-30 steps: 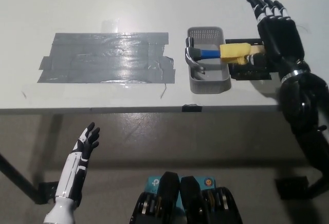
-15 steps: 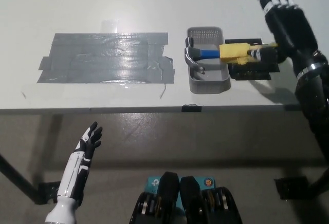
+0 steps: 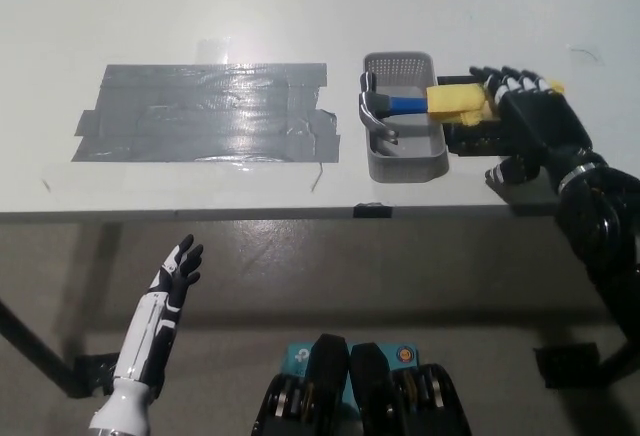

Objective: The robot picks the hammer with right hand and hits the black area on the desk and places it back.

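The hammer (image 3: 420,104) lies across the grey basket (image 3: 404,159): steel head on the left inside it, blue neck, yellow-wrapped handle sticking out over the right rim. My black right hand (image 3: 530,126) hovers over the handle's right end with its fingers spread, open, covering that end and the small black block (image 3: 468,140) beside the basket. The grey taped area (image 3: 205,111) covers the desk's left middle. Below the desk edge at lower left, my white left hand (image 3: 172,281) rests open.
The white desk (image 3: 300,16) stretches back from its front edge, which crosses the picture at mid-height. A small black clip (image 3: 372,210) sits on that edge below the basket. Grey floor lies beneath.
My right hand has come back down and toward the hammer's handle end after being raised farther away. The hammer, basket and left hand have barely moved.
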You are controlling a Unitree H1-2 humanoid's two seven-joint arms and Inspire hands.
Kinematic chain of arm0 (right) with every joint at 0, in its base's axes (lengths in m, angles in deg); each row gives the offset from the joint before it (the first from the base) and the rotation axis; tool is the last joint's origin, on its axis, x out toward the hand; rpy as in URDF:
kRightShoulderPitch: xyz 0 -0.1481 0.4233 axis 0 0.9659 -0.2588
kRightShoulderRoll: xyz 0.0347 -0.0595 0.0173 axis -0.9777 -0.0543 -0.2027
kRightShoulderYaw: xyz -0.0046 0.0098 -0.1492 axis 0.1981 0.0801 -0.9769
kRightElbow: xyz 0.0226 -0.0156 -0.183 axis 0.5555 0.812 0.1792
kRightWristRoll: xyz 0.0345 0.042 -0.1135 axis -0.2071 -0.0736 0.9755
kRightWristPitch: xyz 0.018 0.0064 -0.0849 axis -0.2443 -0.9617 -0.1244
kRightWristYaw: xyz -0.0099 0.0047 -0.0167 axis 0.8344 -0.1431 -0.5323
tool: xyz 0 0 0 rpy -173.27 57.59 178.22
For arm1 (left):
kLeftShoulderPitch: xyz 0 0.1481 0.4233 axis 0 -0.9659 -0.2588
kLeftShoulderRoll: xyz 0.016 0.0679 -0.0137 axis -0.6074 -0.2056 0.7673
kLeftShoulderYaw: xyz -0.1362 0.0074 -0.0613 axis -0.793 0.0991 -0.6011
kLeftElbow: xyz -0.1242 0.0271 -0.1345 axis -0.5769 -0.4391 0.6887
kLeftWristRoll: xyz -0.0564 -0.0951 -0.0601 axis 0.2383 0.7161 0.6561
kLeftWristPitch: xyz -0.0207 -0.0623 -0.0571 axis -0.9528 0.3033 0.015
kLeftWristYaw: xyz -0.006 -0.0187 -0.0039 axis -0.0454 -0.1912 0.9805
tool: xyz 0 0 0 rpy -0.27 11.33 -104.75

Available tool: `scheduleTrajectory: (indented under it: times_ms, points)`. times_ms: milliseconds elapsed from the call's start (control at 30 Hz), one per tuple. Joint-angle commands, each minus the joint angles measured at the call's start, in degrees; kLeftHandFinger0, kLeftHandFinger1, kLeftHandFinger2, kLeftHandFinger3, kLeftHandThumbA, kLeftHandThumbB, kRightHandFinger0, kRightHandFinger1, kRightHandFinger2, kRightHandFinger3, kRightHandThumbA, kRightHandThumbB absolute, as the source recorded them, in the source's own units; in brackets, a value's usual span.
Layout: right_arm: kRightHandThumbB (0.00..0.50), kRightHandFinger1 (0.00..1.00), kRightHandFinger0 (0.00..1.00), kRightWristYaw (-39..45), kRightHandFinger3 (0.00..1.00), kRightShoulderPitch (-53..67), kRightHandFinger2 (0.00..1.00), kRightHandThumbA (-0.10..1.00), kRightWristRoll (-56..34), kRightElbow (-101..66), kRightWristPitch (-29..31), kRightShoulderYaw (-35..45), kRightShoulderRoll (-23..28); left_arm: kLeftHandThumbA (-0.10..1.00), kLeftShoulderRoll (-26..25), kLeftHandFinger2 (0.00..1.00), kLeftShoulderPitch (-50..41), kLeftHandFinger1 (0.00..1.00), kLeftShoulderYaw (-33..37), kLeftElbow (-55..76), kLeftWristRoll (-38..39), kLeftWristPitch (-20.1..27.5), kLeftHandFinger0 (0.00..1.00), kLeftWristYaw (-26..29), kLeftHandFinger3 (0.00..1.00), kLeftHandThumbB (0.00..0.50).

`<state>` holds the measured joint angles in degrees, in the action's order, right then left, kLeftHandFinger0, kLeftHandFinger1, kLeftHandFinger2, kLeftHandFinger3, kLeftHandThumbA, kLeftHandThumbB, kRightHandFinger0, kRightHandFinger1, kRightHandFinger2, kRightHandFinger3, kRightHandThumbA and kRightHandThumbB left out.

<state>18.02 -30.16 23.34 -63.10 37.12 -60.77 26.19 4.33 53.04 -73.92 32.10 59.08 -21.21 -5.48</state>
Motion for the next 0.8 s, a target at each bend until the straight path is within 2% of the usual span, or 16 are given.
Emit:
scheduleTrajectory:
  times_ms: [0,300,433,767]
  points:
    - [0.497,1.00,1.00,-0.9,1.00,-4.8,1.00,1.00,1.2,0.3,0.5,0.0,0.5,1.00,-0.9,1.00,0.7,1.00,0.1,1.4,0.3,1.0,1.00,-0.9,1.00,0.000]
    - [0.456,1.00,1.00,-0.4,1.00,-7.0,1.00,1.00,0.9,-2.2,-0.2,0.7,0.8,1.00,-0.8,1.00,0.6,1.00,-0.1,0.8,0.6,1.2,1.00,-1.1,1.00,0.017]
    - [0.462,1.00,1.00,0.3,1.00,-6.9,1.00,1.00,1.0,-3.9,-1.0,0.8,0.7,0.99,-0.6,1.00,0.5,1.00,-0.3,0.7,0.9,1.6,1.00,-1.1,1.00,0.001]
    - [0.466,1.00,1.00,0.1,1.00,-6.3,1.00,1.00,0.6,-3.5,-0.9,0.8,0.0,0.99,-0.6,1.00,0.4,1.00,-0.2,1.3,0.4,1.2,1.00,-1.1,1.00,0.000]
